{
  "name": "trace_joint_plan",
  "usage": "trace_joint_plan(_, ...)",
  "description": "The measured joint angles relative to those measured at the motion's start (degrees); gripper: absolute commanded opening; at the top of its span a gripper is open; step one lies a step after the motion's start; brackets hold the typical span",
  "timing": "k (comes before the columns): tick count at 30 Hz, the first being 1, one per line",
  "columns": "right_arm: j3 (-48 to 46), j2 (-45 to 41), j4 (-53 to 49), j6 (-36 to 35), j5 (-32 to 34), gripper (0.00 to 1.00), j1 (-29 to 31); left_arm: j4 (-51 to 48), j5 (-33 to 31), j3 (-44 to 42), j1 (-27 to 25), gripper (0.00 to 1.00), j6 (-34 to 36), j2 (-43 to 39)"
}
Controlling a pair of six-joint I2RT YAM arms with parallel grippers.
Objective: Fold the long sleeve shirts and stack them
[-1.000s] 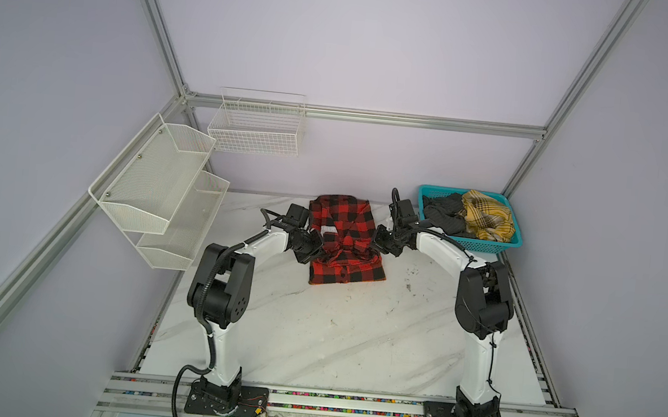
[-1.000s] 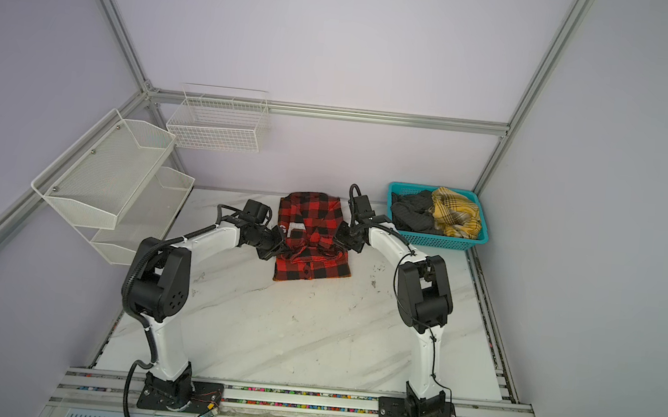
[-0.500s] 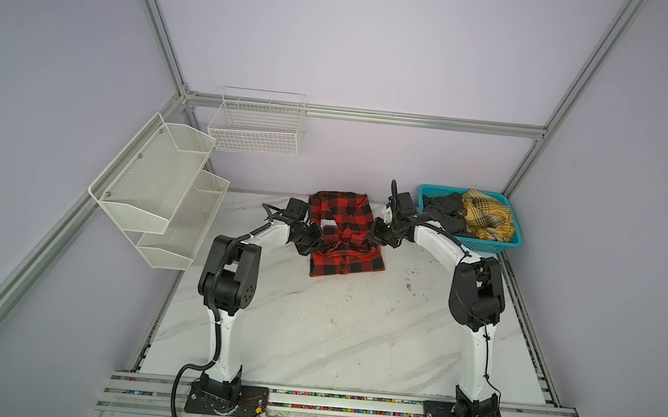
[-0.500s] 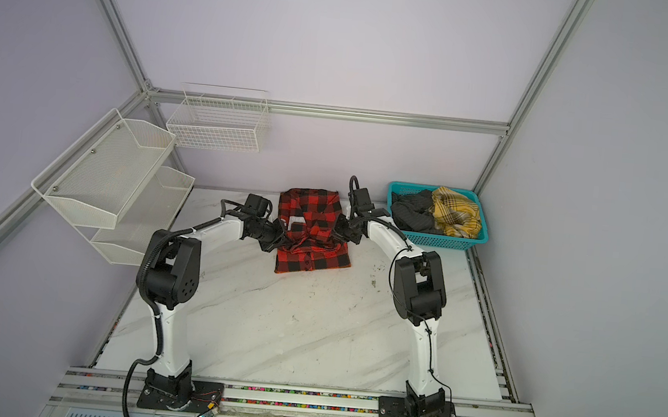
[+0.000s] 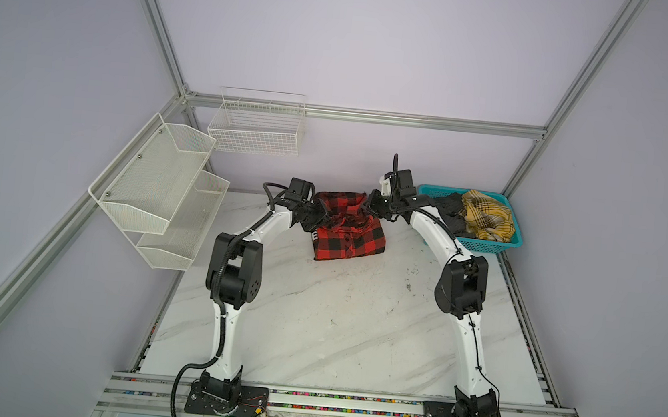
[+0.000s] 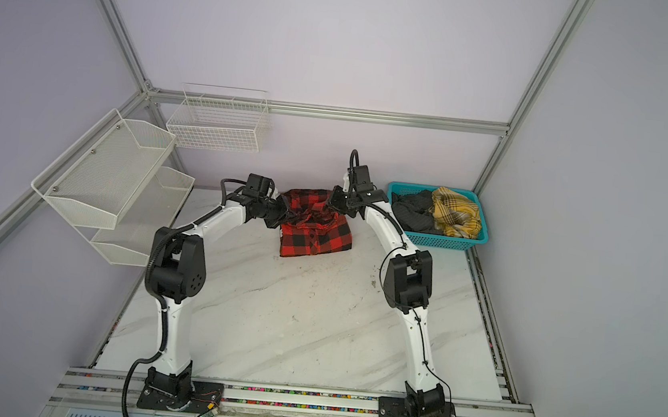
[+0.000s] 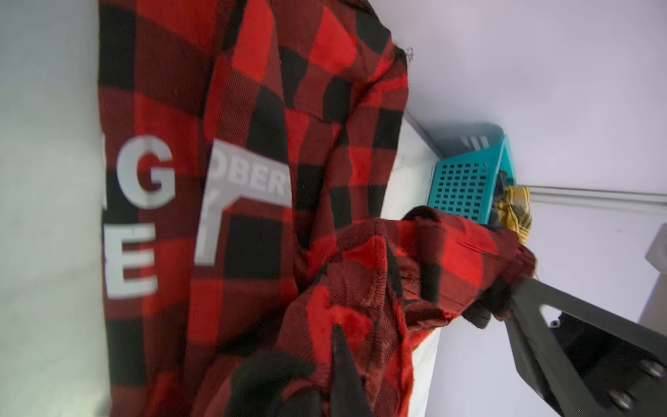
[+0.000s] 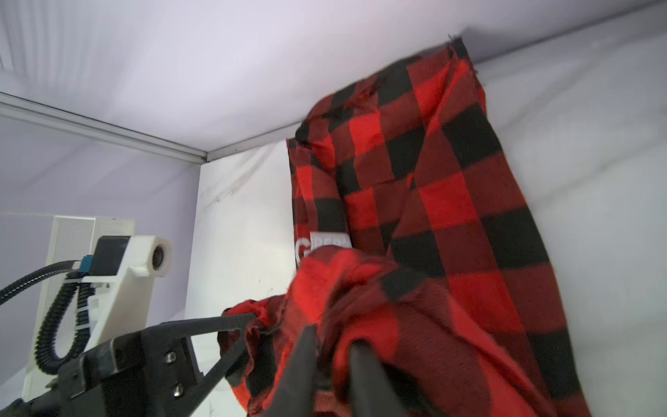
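A red-and-black check long sleeve shirt [image 5: 348, 242] [image 6: 317, 239] lies folded at the back middle of the table, white letters showing in the left wrist view [image 7: 144, 173]. Its far part is bunched up against the back wall. My left gripper [image 5: 322, 217] [image 6: 286, 215] is at the bunch's left side. Only one of its fingers [image 7: 341, 361] shows, with cloth draped over it. My right gripper [image 5: 370, 209] [image 6: 335, 203] [image 8: 334, 357] is at the right side, its fingers parted with red cloth lying between them. More garments, dark [image 5: 449, 212] and yellow plaid [image 5: 485, 220], fill the basket.
The teal plastic basket [image 5: 487, 246] stands at the back right, just beside my right arm. Two white mesh shelves [image 5: 159, 184] hang on the left wall and a wire basket [image 5: 256, 127] on the back wall. Marble tabletop [image 5: 334, 322] stretches in front.
Both grippers have moved toward the back wall with the shirt's bunched cloth, and the shirt's near edge has shifted back. The right fingers have parted.
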Motion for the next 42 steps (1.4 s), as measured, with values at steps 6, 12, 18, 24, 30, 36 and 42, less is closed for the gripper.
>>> trace_joint_plan(6,-4.3,2.7,-2.4,-0.5,0.8,0.82,-0.8,-5.9,-1.8,4.2,2.1,0.86,0.2,7.5)
trace_joint_plan(12,-17.2,-8.5,-4.9,-2.1,5.8,0.72,-1.6,-9.7,-6.3,3.4,2.8,0.78,2.0,-3.2)
trace_joint_plan(18,-20.7,-18.2,-3.4,-5.2,6.4,0.28,-1.7,-9.5,-6.8,-1.2,-1.9,0.48,3.8,-17.9)
trace_joint_plan(24,-21.9,-15.3,-2.4,-7.0,4.9,0.19,-0.7,-8.4,-3.9,-3.9,-9.5,0.30,4.9,-13.1)
trace_joint_plan(30,-21.8,-9.7,-2.6,-8.3,4.6,0.20,2.0,-8.7,-2.9,-5.9,-8.3,0.30,5.0,-3.9)
trace_joint_plan(36,-22.1,-8.2,-2.2,-9.6,4.8,0.19,3.2,-7.9,-3.7,-6.1,-7.6,0.29,5.9,-2.8)
trace_joint_plan(42,-36.4,-10.3,3.3,-10.3,5.3,0.19,3.2,-2.3,-3.5,-18.4,-7.8,0.27,6.3,-4.6)
